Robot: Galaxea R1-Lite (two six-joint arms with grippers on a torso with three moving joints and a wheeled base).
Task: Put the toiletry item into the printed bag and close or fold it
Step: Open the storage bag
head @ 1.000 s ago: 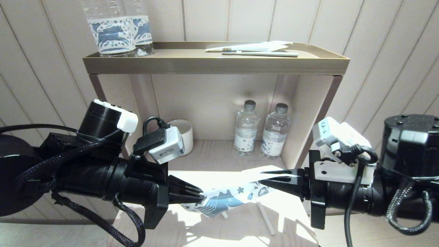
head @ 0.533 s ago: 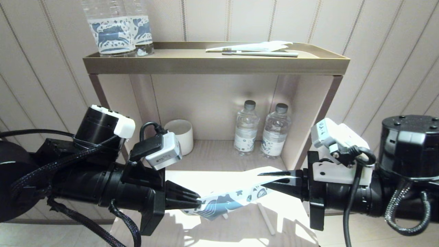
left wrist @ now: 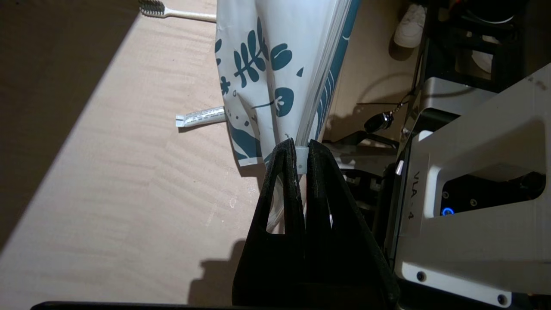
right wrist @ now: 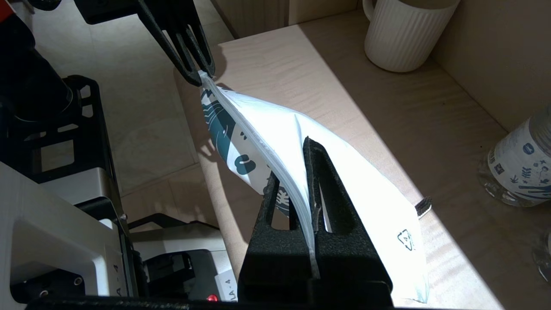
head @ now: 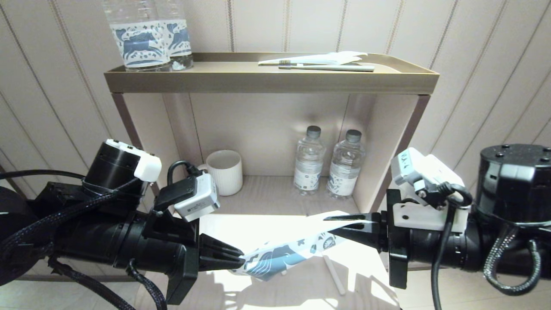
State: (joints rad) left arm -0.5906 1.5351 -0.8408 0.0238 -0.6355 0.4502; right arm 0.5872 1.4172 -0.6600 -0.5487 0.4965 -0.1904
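The printed bag (head: 284, 254), whitish with blue-grey print, hangs stretched between both grippers above the wooden tabletop (head: 241, 224). My left gripper (head: 241, 258) is shut on the bag's zip end; in the left wrist view the left gripper (left wrist: 297, 148) pinches a small white slider on the bag (left wrist: 258, 64). My right gripper (head: 331, 224) is shut on the opposite end, and in the right wrist view the right gripper (right wrist: 292, 172) clamps the bag's (right wrist: 267, 125) zip edge. A toothbrush (head: 333, 273) and a small tube (left wrist: 200, 117) lie on the table under the bag.
A white ribbed mug (head: 224, 171) and two water bottles (head: 309, 161) stand at the back of the lower shelf. On the top tray (head: 271, 82) are two blue-printed bottles (head: 146, 38), another toothbrush (head: 327, 66) and a white packet. The shelf side wall (head: 387, 142) is close to my right arm.
My left gripper has drawn back to the left and slightly down with the slider, sliding it along the zip toward the bag's left end. The right gripper has stayed nearly still.
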